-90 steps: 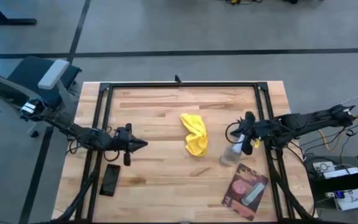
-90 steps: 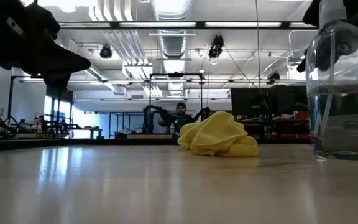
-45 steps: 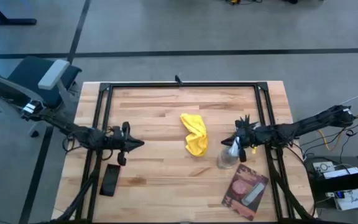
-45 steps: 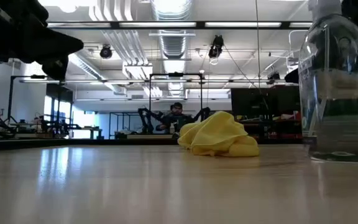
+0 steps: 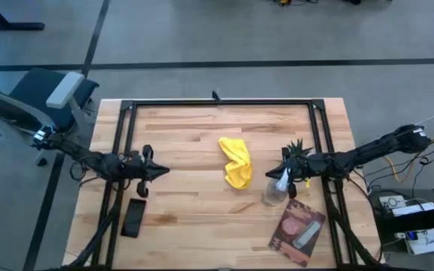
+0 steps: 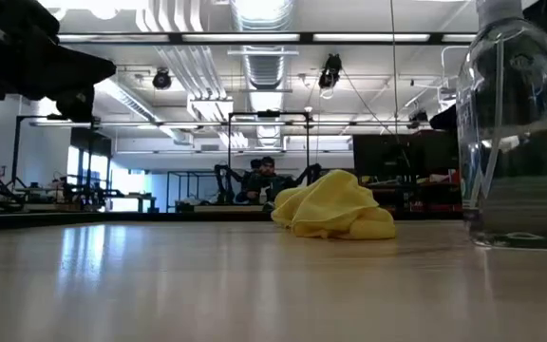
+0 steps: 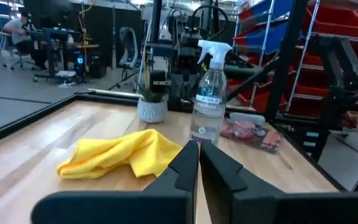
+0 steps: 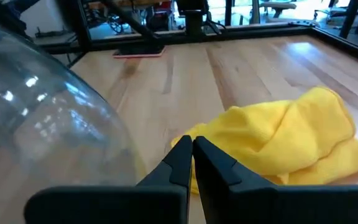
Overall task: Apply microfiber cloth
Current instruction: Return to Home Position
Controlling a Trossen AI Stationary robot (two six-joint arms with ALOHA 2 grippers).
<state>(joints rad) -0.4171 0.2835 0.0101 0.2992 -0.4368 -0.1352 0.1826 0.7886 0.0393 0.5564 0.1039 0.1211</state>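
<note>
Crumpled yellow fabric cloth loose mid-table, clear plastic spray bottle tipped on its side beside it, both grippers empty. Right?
No: the clear plastic spray bottle stands upright, per the left wrist view. The yellow cloth does lie loose mid-table; left gripper and right gripper are empty.

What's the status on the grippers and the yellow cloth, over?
Left gripper shut, empty, off to the left. Right gripper shut, empty, beside spray bottle. Microfiber cloth crumpled mid-table, free.
</note>
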